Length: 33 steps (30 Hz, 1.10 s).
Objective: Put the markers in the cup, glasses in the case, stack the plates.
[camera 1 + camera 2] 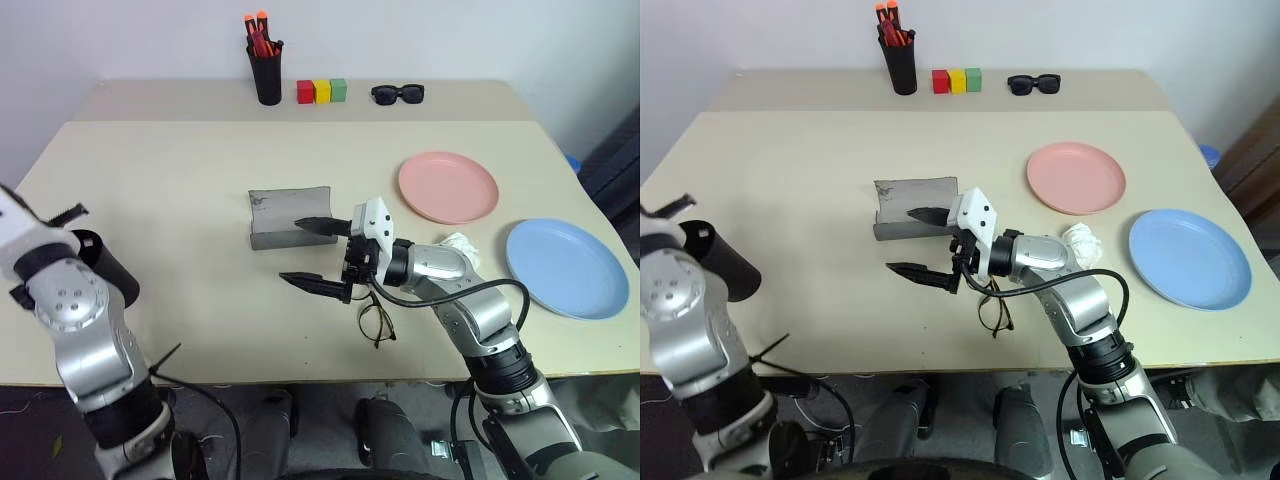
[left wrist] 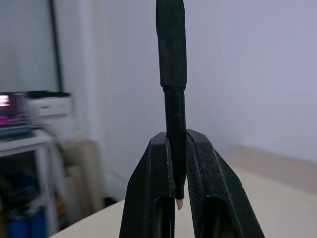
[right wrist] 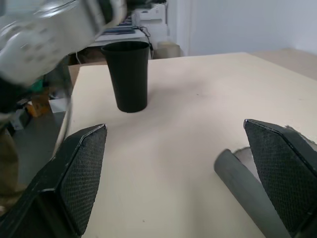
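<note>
Between the left hand's [image 2: 177,163] fingers, marker [image 2: 172,64] upright, cap outward

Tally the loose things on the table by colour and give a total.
Black: 3 - matte black round cup, tall black pen holder, chunky black sunglasses
Grey: 1 - grey felt glasses case
Pink: 1 - salmon pink plate
Blue: 1 - light blue plate
Red, yellow, green blocks: 3
Dark wire-frame eyeglasses: 1
White: 1 - crumpled white tissue
Total: 11
</note>
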Tool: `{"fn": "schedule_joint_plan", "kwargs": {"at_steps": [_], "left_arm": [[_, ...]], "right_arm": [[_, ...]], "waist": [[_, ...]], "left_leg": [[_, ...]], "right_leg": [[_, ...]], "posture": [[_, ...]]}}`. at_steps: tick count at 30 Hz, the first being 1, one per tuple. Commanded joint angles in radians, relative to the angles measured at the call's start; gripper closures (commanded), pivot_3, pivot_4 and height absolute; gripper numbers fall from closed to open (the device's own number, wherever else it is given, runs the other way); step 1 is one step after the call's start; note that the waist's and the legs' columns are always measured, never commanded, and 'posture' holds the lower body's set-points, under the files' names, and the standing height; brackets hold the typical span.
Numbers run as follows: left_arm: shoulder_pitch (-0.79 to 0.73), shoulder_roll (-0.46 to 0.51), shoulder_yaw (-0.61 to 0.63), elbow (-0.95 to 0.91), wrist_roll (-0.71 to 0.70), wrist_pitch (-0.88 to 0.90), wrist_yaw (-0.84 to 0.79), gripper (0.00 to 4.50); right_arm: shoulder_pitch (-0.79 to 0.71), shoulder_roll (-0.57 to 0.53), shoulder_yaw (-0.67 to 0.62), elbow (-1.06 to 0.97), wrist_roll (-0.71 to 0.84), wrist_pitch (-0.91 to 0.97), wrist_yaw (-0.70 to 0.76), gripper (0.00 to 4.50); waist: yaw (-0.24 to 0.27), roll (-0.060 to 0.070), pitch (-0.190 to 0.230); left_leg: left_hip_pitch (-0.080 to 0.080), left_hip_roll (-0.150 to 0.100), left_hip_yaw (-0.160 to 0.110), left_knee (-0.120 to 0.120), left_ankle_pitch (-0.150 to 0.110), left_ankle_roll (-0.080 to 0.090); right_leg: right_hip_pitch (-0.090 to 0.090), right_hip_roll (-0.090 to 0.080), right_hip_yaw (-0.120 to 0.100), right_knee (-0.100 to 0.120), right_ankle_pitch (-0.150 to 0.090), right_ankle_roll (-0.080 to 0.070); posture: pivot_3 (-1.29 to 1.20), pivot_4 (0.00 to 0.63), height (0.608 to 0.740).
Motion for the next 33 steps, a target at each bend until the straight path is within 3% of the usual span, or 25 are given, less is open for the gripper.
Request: {"fn": "schedule_joint_plan", "kwargs": {"at_steps": [1,11,24,27,31,33], "left_arm": [[0.062,-0.026,-0.009,-0.094,0.028,0.003,0.011,4.48],[0.169,-0.127,-0.059,-0.102,0.013,-0.036,0.011,4.48],[0.221,-0.151,-0.111,-0.053,0.018,-0.108,0.012,4.48],[0.224,-0.152,-0.115,-0.045,0.022,-0.114,0.017,3.30],[0.219,-0.155,-0.128,-0.045,0.035,-0.104,0.028,1.24],[0.215,-0.159,-0.139,-0.056,0.044,-0.092,0.032,1.24]], "right_arm": [[-0.018,0.014,-0.005,-0.014,0.021,-0.015,0.016,0.00],[-0.040,0.036,-0.004,0.024,0.009,-0.035,0.041,0.00],[-0.025,0.036,-0.007,0.005,0.007,-0.031,0.028,0.00],[-0.024,0.035,-0.006,0.002,0.008,-0.029,0.025,0.00],[-0.025,0.036,-0.004,0.000,0.009,-0.027,0.022,0.00],[-0.025,0.035,-0.004,-0.002,0.010,-0.026,0.023,0.00]], "waist": [[0.003,0.000,0.000],[0.001,0.000,0.000],[0.001,0.000,0.000],[0.001,0.000,0.000],[0.001,0.000,0.000],[0.001,0.000,0.000]], "left_leg": [[0.000,0.000,0.000,0.000,0.000,0.000],[0.000,0.000,0.000,0.000,0.000,0.000],[0.000,0.001,0.000,0.000,0.000,0.000],[0.000,0.001,0.000,0.000,0.000,0.000],[0.000,0.001,0.000,0.000,0.000,0.000],[0.000,0.001,0.000,0.000,0.000,0.000]], "right_leg": [[0.000,0.000,0.000,0.000,0.000,0.000],[0.000,0.000,0.000,0.000,-0.001,-0.002],[0.000,0.000,0.000,0.000,-0.002,-0.003],[0.000,0.000,0.000,-0.001,-0.002,-0.003],[0.000,0.000,0.000,0.000,-0.002,-0.003],[0.000,0.000,0.000,0.000,-0.002,-0.003]], "posture": [[0.00,0.150,0.740],[0.00,0.150,0.740],[0.00,0.150,0.740],[0.00,0.150,0.740],[0.00,0.150,0.740],[0.00,0.150,0.740]]}}
